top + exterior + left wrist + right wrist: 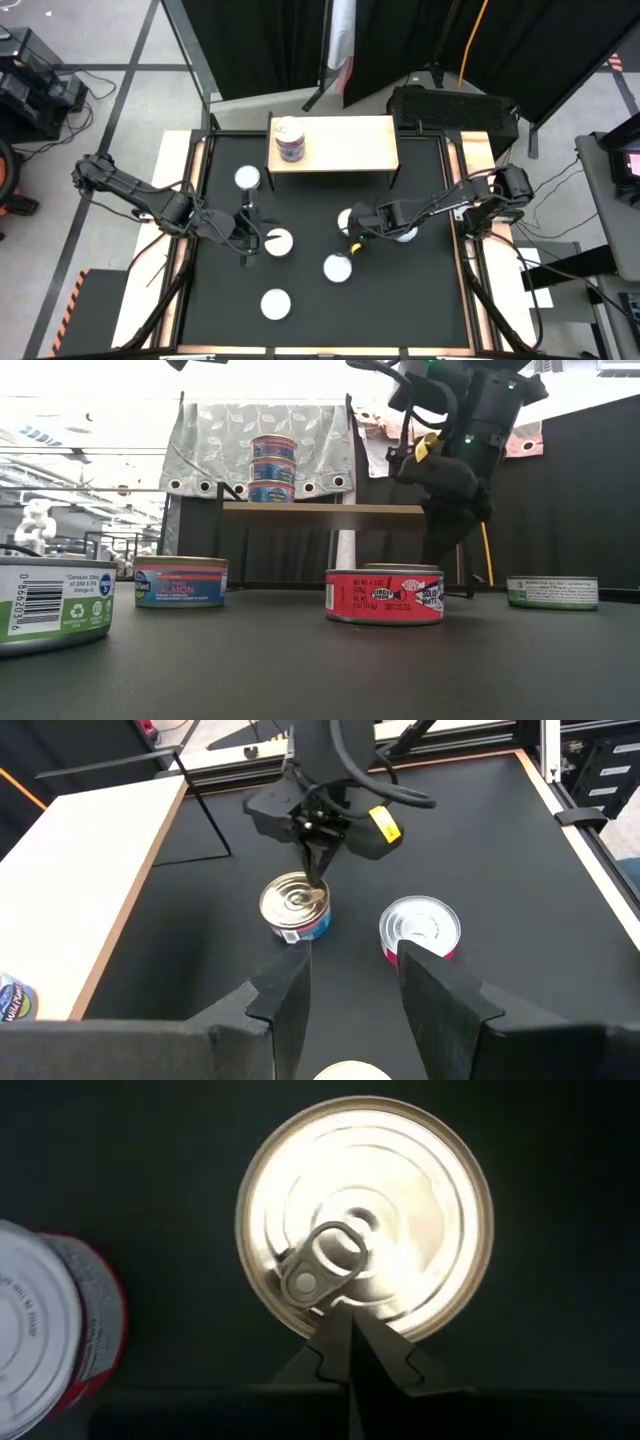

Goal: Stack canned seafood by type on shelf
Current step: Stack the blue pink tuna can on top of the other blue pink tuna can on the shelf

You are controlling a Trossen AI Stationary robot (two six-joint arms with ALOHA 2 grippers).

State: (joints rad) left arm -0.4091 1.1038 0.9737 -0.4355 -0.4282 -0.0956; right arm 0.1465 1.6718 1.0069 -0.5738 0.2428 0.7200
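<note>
Hovering left gripper: dark fingers set moderately apart, holding nothing, low over the black matte table.
Tin at left gripper: flat round tin with a silvery-white lid, just beside the fingertips.
Loose tins, left half: one round tin near the shelf's left leg, another near the front edge.
Shelf: low rectangular stand with a smooth light wood top and thin dark legs, at the table's back edge.
Stack on shelf: three blue/purple-labelled tins, upright, one on another, on the shelf's left end.
Red tin: glossy red side label and ribbed silvery lid, standing near the table's middle, close to the tin under the right gripper but not touching it.
Right gripper: fingers pressed together with no gap, tips resting on a tin's lid beside the pull tab.
Tin under right gripper: bright lid with concentric rings and an oval pull tab; blue side label.
Green-white tin: flat, standing apart at the right in the low view.
</note>
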